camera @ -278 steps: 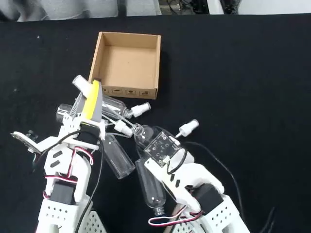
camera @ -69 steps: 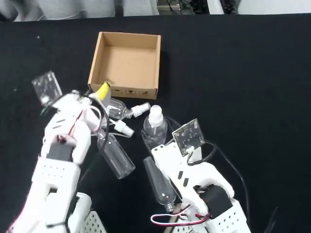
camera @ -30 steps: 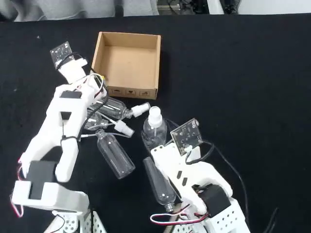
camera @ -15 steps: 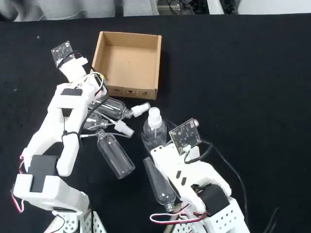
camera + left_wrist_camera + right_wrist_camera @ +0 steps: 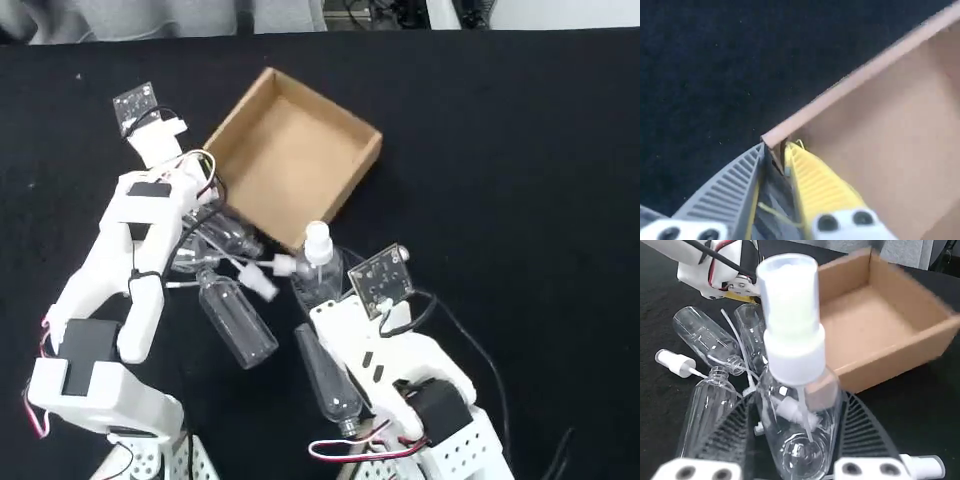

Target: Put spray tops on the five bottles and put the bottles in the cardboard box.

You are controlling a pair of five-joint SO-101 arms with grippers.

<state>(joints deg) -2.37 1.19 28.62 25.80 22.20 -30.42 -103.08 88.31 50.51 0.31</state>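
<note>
While my left hand [image 5: 774, 156] pinches the cardboard box [image 5: 865, 75] wall at a corner, my right hand [image 5: 800, 420] is clamped on an upright capped bottle [image 5: 802, 452].

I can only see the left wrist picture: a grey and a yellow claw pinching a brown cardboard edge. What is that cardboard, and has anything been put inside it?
Observer: The left gripper grips a corner of the cardboard box. The high view shows its floor bare, with no bottles in it.
Operator: So where are the bottles?
Observer: The right gripper holds one capped bottle upright, just beside the box.
Operator: Are any without tops?
Observer: Yes, an open-necked bottle lies on the table beside it, with a loose spray top near its neck.
</note>
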